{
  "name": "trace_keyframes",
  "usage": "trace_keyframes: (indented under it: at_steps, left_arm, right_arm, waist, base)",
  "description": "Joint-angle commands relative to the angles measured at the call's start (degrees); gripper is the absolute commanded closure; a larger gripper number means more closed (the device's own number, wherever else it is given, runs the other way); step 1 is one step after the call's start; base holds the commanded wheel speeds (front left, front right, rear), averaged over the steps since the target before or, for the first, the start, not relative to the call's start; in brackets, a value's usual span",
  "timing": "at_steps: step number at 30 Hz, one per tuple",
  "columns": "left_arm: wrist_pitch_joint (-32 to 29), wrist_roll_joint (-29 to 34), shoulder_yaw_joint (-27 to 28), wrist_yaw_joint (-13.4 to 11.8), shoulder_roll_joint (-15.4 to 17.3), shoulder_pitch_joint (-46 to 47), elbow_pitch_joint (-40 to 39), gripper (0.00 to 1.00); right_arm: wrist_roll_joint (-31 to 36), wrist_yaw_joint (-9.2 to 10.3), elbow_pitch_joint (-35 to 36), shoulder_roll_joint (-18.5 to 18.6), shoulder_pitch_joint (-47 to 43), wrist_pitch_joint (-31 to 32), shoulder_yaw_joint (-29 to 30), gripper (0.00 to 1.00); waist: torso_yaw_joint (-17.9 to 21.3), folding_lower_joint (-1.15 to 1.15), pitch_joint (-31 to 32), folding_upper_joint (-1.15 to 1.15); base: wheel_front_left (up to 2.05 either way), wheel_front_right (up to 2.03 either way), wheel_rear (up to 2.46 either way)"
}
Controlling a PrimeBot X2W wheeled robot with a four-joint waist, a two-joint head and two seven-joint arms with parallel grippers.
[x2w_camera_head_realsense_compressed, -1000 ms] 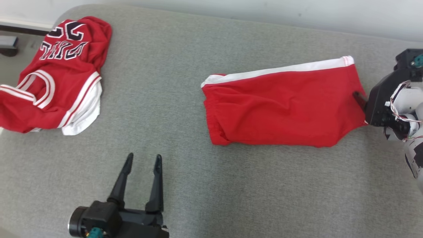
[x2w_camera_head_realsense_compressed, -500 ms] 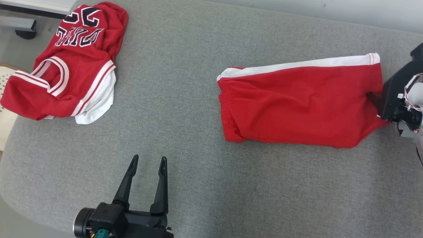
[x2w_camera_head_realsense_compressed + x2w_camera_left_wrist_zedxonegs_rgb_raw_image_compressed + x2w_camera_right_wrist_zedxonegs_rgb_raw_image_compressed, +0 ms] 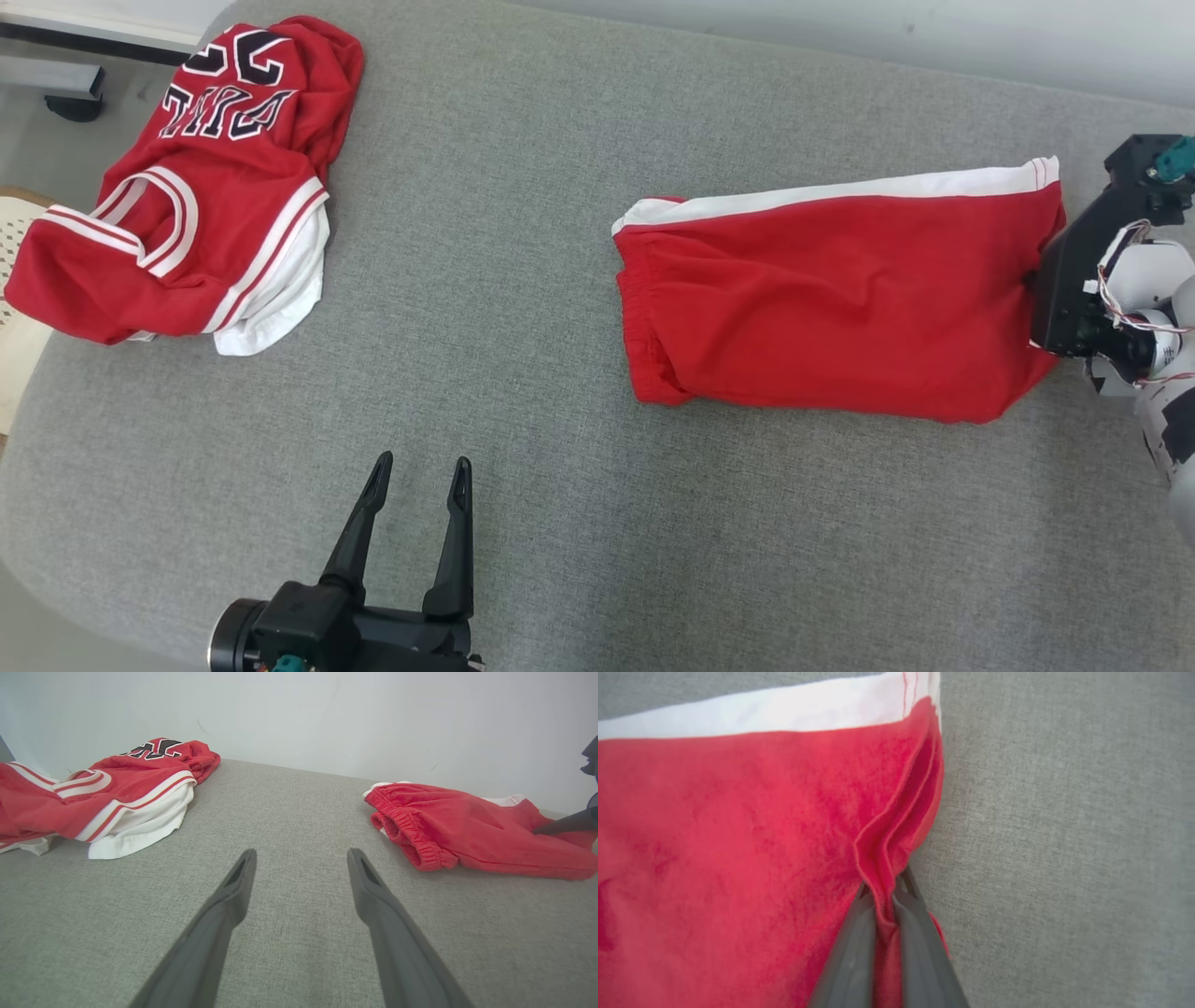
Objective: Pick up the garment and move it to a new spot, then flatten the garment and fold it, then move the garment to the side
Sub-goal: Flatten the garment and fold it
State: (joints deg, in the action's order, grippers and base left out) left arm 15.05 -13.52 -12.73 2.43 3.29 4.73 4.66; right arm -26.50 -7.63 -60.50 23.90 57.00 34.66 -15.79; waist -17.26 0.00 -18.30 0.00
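Right gripper pinches the hem of the red shorts, evidently to drag them aside; left gripper stands wide, idle.

Right gripper: the number of cloth layers pinched between its fingers is unclear, as the right wrist view is soft. In head view its fingertips are hidden behind its own black housing, at the hem of the red shorts. Jersey, well off to the left of the left gripper: lettering upside down in head view. The left wrist view's edge crops its outer end.
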Motion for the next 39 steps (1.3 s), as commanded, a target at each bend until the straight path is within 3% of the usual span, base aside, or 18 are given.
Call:
trace_keyframes:
  at_steps: [1, 18, 24, 33, 39]
  left_arm:
    - [0.2, 0.3, 0.2, -0.1, -0.2, -0.8, 0.2, 0.00]
    - [0.2, -0.8, 0.5, 0.0, -0.4, -0.9, 2.0, 0.00]
    - [0.2, -1.0, 0.2, 0.2, -0.4, -1.2, 2.8, 0.00]
    - [0.2, -1.3, 0.4, 0.8, -0.4, -1.4, 3.6, 0.00]
    - [0.2, -1.9, -0.1, 0.7, -0.4, -2.1, 3.5, 0.00]
  right_arm:
    - [1.4, 0.27, -1.2, 1.4, -2.7, -0.5, 0.6, 1.00]
    - [12.1, 0.22, 2.2, 3.5, -5.2, -8.0, 12.3, 1.00]
    - [14.2, 0.21, 7.5, -0.4, -7.0, -6.6, 14.6, 1.00]
    - [12.4, 0.22, 21.8, -6.2, -12.0, 0.8, 10.4, 1.00]
    - [12.8, 0.22, 26.6, -8.3, -13.6, 4.5, 9.6, 1.00]
  waist:
    - [0.2, 0.00, 0.2, 0.00]
    - [3.0, 0.00, 3.6, 0.00]
    - [3.4, 0.00, 5.3, 0.00]
    - [2.4, 0.00, 7.3, 0.00]
    - [0.4, 0.00, 7.3, 0.00]
  base:
    - [0.00, 0.00, 0.00]
    - [0.00, 0.00, 0.00]
    - [0.00, 0.00, 0.00]
    - [0.00, 0.00, 0.00]
    - [0.00, 0.00, 0.00]
